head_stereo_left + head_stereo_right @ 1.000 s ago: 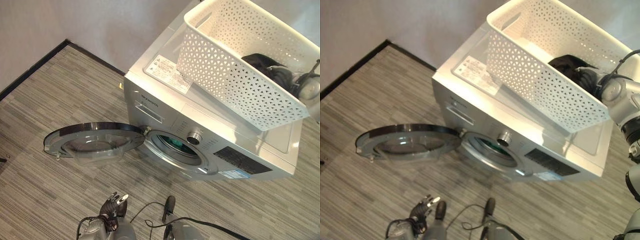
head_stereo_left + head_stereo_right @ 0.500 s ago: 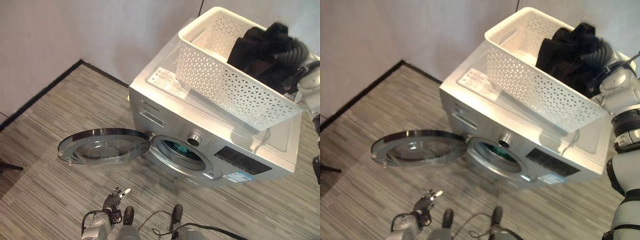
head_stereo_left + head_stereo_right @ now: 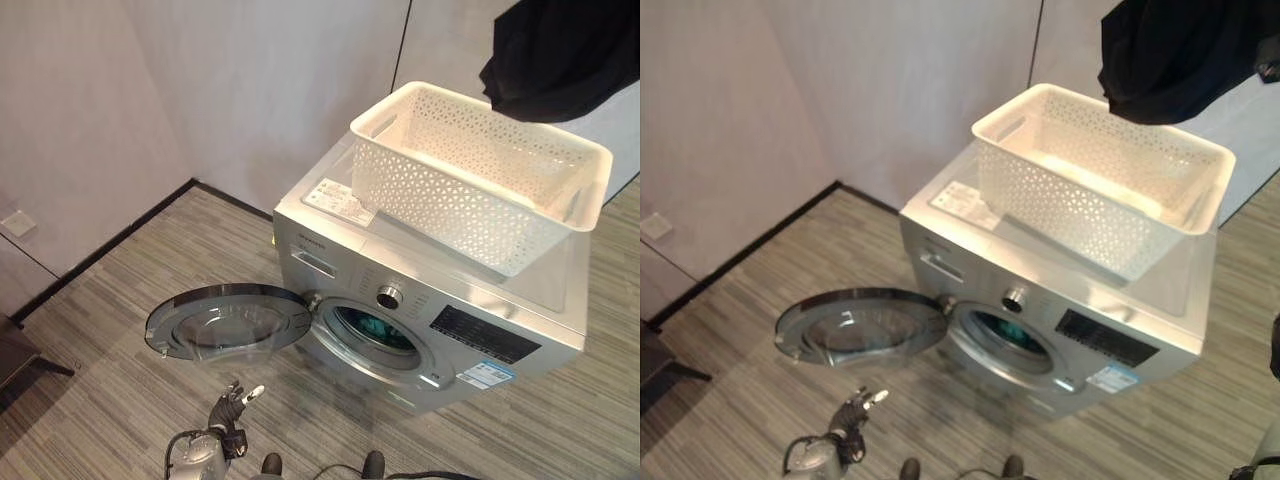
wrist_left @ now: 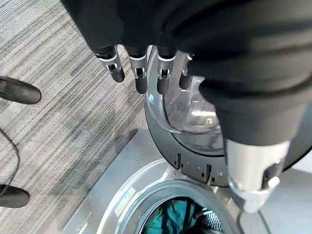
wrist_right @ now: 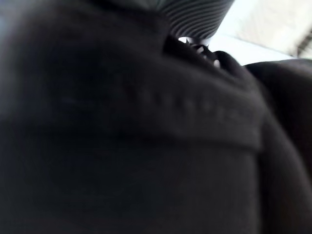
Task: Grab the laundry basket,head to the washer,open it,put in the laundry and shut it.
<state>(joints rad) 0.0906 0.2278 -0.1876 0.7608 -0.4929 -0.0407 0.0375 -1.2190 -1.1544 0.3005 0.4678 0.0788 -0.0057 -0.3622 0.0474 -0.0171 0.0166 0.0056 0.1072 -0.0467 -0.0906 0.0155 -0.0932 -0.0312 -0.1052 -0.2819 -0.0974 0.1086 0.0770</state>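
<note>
Dark laundry (image 3: 1180, 55) hides the right robot hand, grip unclear. Left robot hand (image 4: 146, 73) hangs open, empty, in front of the washer door (image 4: 190, 122).

The washer (image 3: 430, 330) is being seen as smooth silver-grey metal with a satin sheen, its top panel reflecting light. Its open door (image 3: 225, 320) is being shown as glossy clear plastic or glass inside a shiny dark ring. The laundry basket (image 3: 480, 175) is being presented as matt white plastic, pierced all over with small triangular holes. The black garment (image 3: 560, 55) is being rendered as soft, matt cloth. The floor (image 3: 110, 300) is being read as matt, fine-striped grey flooring, apparently wood-look.
</note>
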